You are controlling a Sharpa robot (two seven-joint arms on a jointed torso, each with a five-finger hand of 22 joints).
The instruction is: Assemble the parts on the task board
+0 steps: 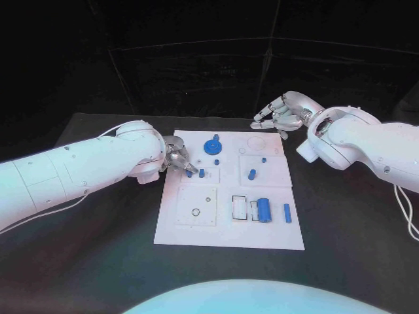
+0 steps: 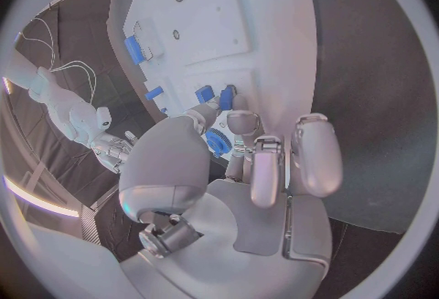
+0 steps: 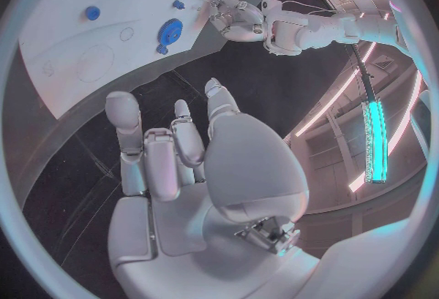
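Head view shows the white task board (image 1: 230, 230) lying flat in the middle of the black table (image 1: 96, 261), with small blue parts spread over it: a round blue gear (image 1: 213, 146) near its far edge, a short blue peg (image 1: 201, 173) nearer than the gear, and a blue cylinder (image 1: 264, 210) lying on its side toward the board's near right. The left hand (image 1: 179, 161) is over the board's left edge, fingertips just beside the peg; whether it pinches anything I cannot tell. The right hand (image 1: 279, 114) hovers beyond the board's far right corner, fingers loosely apart, holding nothing.
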